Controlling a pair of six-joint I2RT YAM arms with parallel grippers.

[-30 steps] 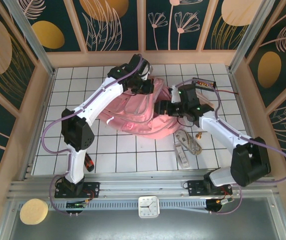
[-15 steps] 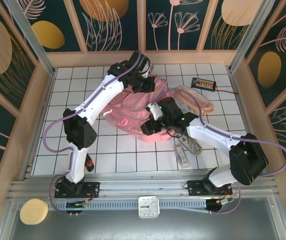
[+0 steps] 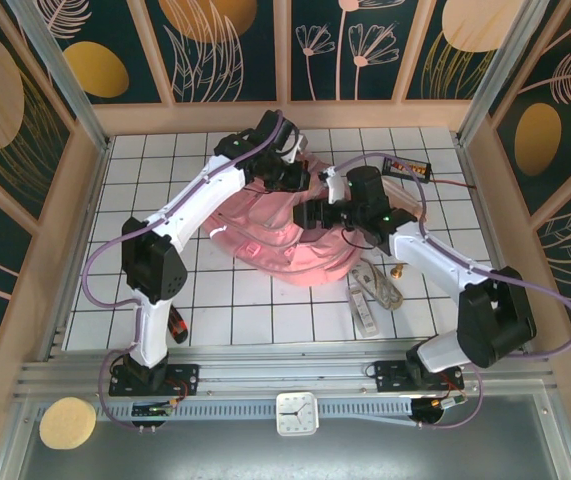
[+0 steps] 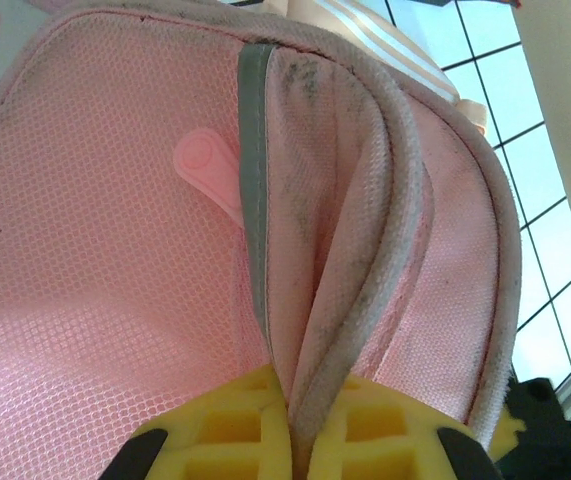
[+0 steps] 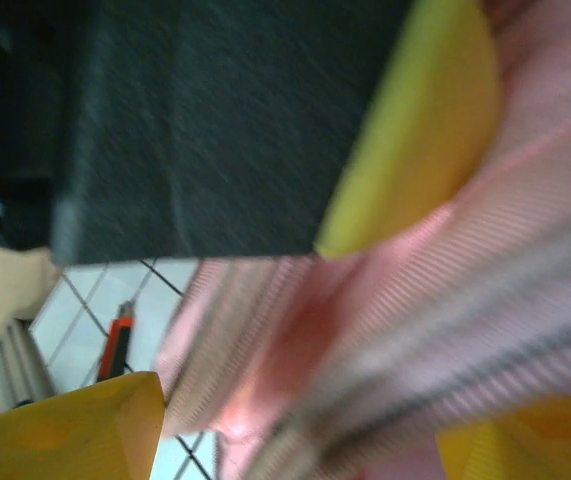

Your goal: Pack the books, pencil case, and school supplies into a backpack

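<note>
The pink backpack (image 3: pixel 265 238) lies in the middle of the tiled table. My left gripper (image 3: pixel 290 177) is at its far end, shut on a piped fabric edge (image 4: pixel 365 300) beside a grey reflective strip (image 4: pixel 255 180). My right gripper (image 3: pixel 310 213) sits on the backpack's right side, jaws wide apart, with blurred pink fabric (image 5: pixel 365 330) between the yellow fingers (image 5: pixel 65 430). The whitish ruler (image 3: pixel 363 302) and the pale cord bundle (image 3: pixel 386 281) lie to the right of the backpack. The books are hidden. The pencil case is partly hidden behind my right arm.
A small black box with orange marks (image 3: pixel 407 166) and its wire sit at the back right. A red-and-black utility knife (image 3: pixel 178 326) lies by the left arm's base, also the knife (image 5: pixel 115 345). Wooden walls enclose the table.
My right gripper swung down over the backpack's near side, then came back up toward its far end. The backpack shifted slightly. My left gripper kept its hold.
</note>
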